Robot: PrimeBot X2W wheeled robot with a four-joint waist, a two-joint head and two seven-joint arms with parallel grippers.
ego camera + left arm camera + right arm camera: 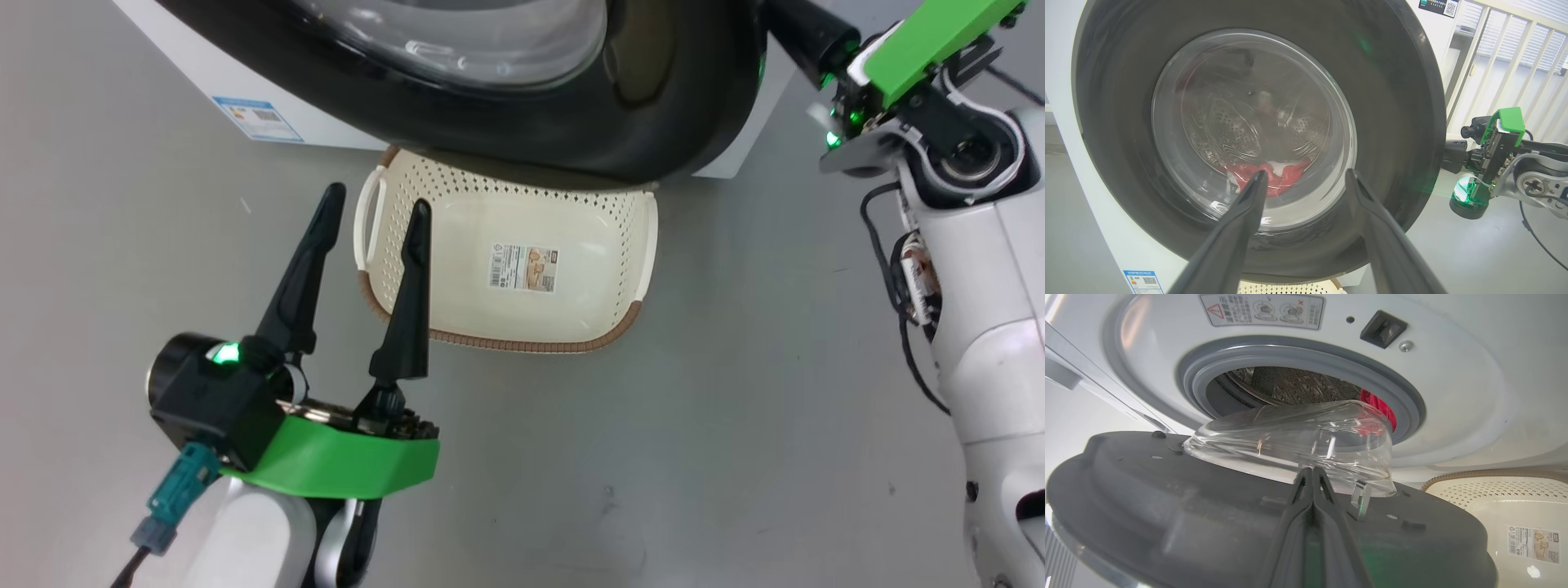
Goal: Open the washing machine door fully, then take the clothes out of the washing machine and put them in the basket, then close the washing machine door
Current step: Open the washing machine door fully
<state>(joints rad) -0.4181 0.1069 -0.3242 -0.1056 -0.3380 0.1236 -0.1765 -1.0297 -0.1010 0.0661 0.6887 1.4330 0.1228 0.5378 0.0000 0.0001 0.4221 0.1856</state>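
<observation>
while door (1167, 506) stands ajar, left gripper (375, 200) spread empty, right gripper (1312, 471) pinched closed, wrist views reveal red clothes (1290, 173) inside

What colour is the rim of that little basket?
Brown, woven-looking rim on the cream basket; clearest in the head view.

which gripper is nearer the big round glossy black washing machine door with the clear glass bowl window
Right. The right gripper, shut, sits at the door, on its inner face beside the glass bowl; the left gripper, open, hangs apart before its outer face.
</observation>
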